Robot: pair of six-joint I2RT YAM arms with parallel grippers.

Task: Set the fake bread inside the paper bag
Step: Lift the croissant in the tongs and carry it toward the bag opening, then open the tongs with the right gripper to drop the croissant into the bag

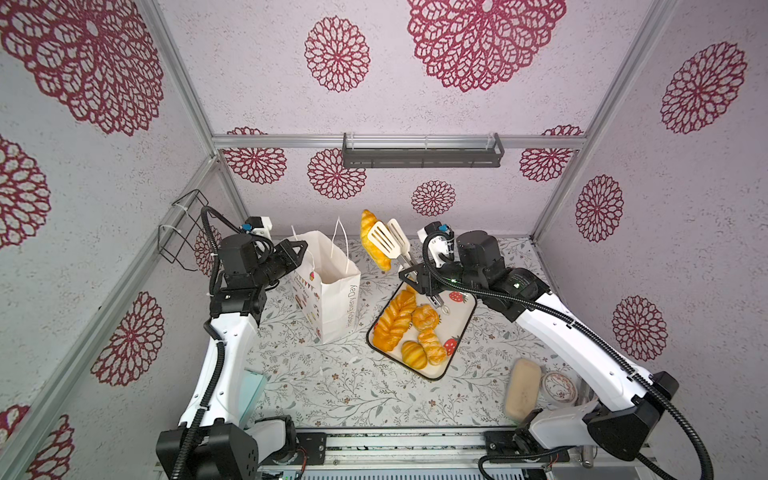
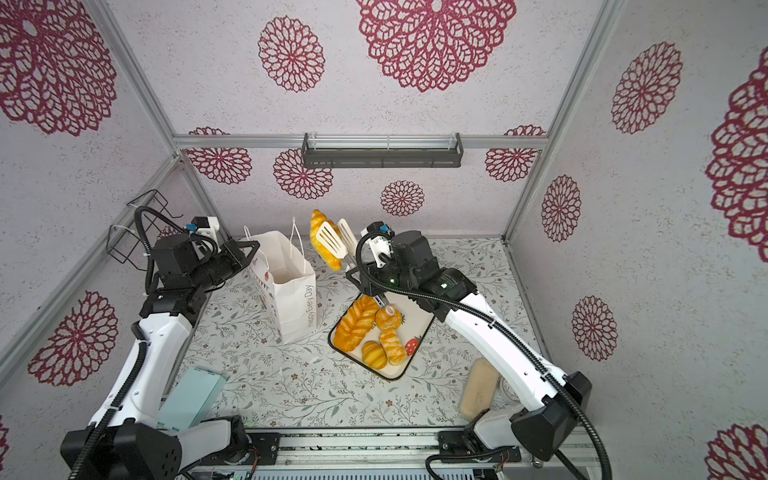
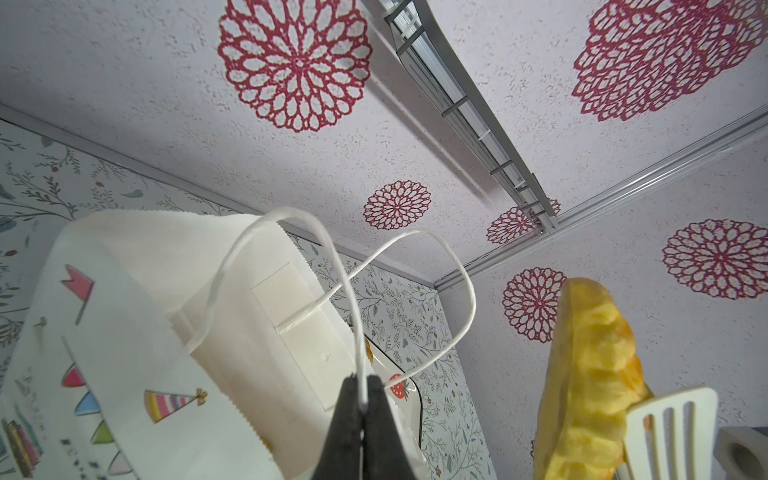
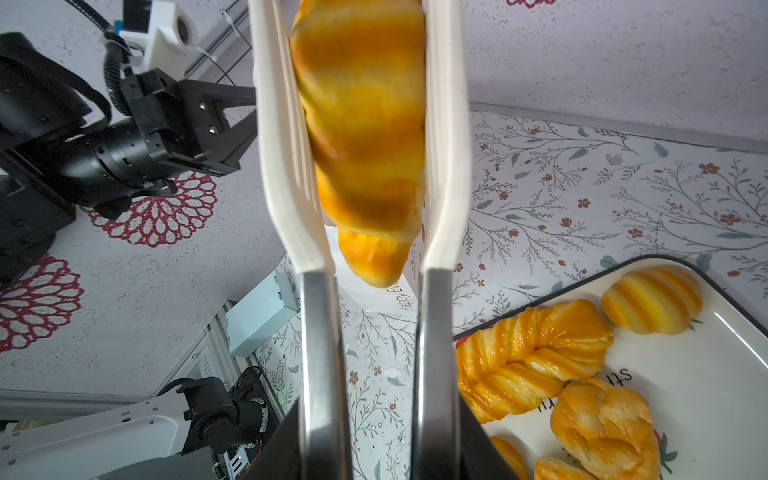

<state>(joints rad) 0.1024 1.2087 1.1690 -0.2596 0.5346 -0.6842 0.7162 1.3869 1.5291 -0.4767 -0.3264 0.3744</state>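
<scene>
Tongs: white slotted-blade tongs with steel arms fill my right wrist view, jutting straight out of the right gripper, which is clenched around those arms.
Load: one glossy golden ridged croissant is squeezed between the two blades, out beyond the gripper's tips and lifted clear of the table.
Left side: the left gripper is pinched tight on a thin white cord handle, with the cord running from its tips back to the bag.
Bag: the tall white paper gift bag stands upright just ahead of the left gripper, mouth open upward.
Gap: in both top views the croissant hangs beside the bag's rim, on the right gripper's side of it, not yet over the opening.
Left on tray: beneath the right gripper, a white strawberry-print tray carries a long braided loaf and three smaller pastries.
Inside the bag: what I can see of the interior is bare paper; the floor is mostly hidden, so I cannot say whether any bread is in.
Progress: I judge one piece in transit, four waiting, none confirmed delivered.
</scene>
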